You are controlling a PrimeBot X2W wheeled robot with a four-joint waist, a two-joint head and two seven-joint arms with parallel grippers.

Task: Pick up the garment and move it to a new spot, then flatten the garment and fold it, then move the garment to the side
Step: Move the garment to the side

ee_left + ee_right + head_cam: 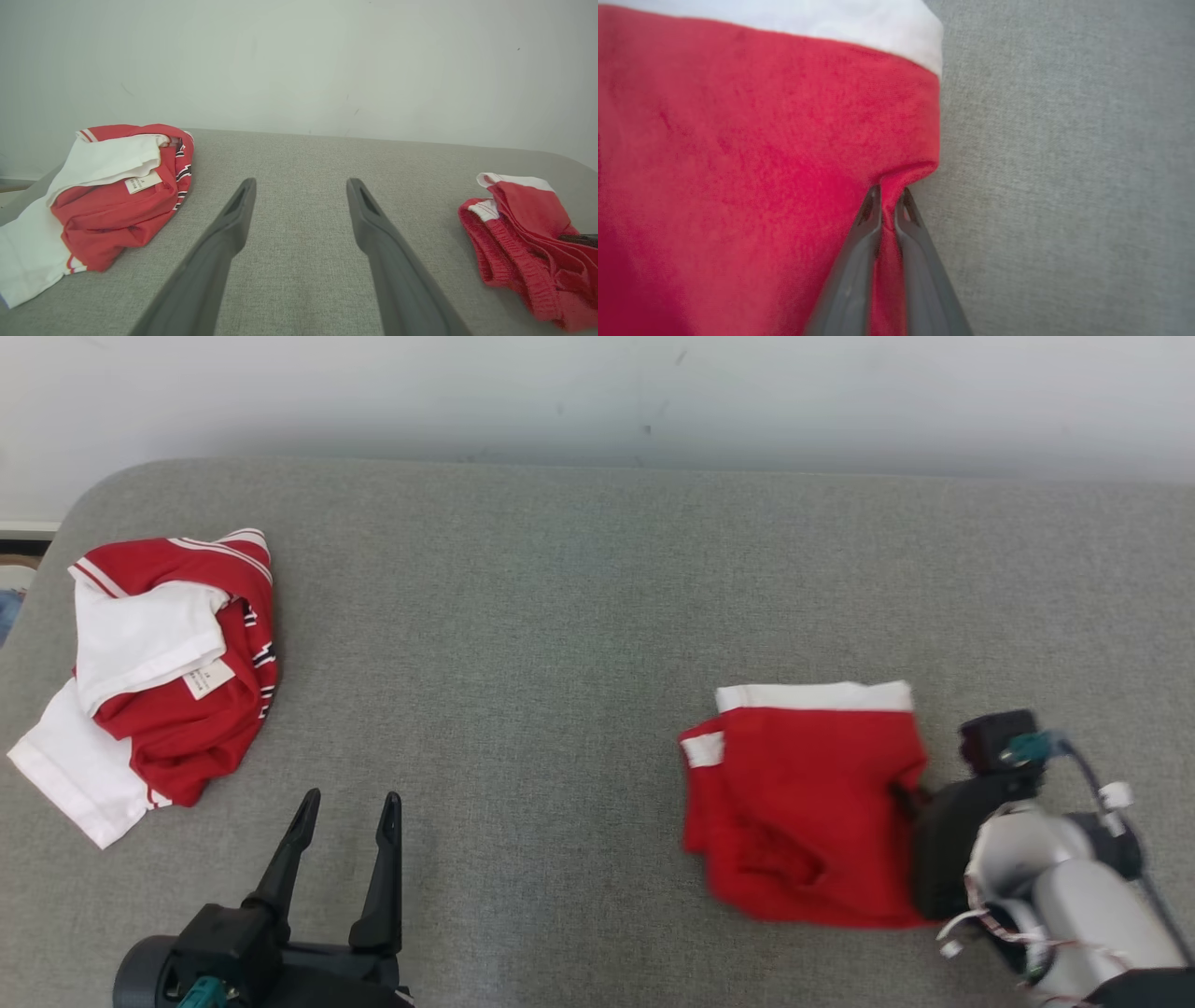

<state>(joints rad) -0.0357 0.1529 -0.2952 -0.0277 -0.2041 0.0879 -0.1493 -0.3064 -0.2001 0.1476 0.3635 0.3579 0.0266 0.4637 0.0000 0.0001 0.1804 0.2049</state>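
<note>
Pinched nearly shut, right jaws grip a thin ridge at the edge of the folded red shorts [738, 140], lying right of centre on the grey table [560, 616]; left jaws hang wide. So small a bite may slip, or drag one layer and undo the fold.

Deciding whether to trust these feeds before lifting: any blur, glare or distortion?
Head view: even light, no glare; the folded red garment is blurred along its lower left edge. Left wrist view: sharp and evenly lit, the crumpled jersey crisp down to its label. Right wrist view: whole close-up soft, fabric weave barely resolved.
</note>
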